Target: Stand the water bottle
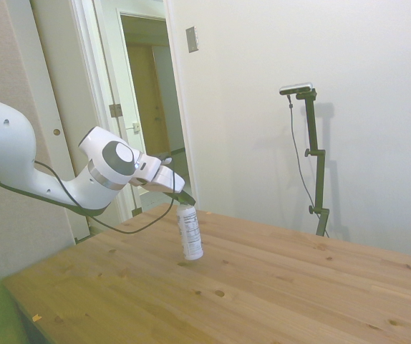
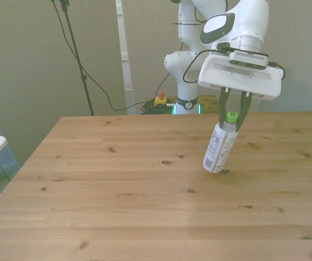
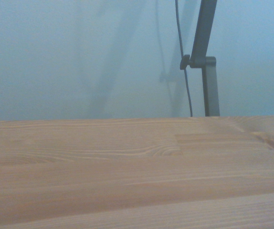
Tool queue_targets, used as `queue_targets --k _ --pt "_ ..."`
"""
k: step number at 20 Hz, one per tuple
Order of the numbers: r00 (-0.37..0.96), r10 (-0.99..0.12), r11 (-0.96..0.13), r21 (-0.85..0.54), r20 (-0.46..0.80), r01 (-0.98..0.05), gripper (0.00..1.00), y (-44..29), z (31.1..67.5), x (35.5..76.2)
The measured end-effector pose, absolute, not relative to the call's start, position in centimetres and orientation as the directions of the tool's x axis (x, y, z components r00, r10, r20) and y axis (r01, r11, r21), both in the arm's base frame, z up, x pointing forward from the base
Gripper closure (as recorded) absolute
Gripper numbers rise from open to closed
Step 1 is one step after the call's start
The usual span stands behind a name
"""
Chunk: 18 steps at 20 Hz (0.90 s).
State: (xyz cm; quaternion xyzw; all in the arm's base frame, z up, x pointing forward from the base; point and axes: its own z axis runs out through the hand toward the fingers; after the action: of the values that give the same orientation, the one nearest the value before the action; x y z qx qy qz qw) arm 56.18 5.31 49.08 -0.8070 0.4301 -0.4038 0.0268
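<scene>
Slim plastic water bottle (image 2: 220,148) with bright green cap, pinched at the neck by the white arm's two-finger gripper (image 2: 232,117).

Bottle base hangs just above the wooden table (image 2: 118,179), body tilted with the cap leaning toward the front view's right, right of table centre there. Dark fingers clenched either side of the cap. In the side view the bottle (image 1: 190,232) looks nearly upright. Wrist view shows only table planks (image 3: 127,167), wall and a dark stand with a cable.

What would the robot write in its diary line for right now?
gripper: shut on water bottle at green cap | bottle: tilted, base just above wooden table | task: not yet standing straight
</scene>
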Motion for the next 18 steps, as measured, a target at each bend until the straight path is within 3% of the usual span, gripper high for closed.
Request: queue_targets --k 18 --pt "0.236 -0.761 -0.610 -0.543 0.604 -0.577 1.00 8.4 46.3 54.4"
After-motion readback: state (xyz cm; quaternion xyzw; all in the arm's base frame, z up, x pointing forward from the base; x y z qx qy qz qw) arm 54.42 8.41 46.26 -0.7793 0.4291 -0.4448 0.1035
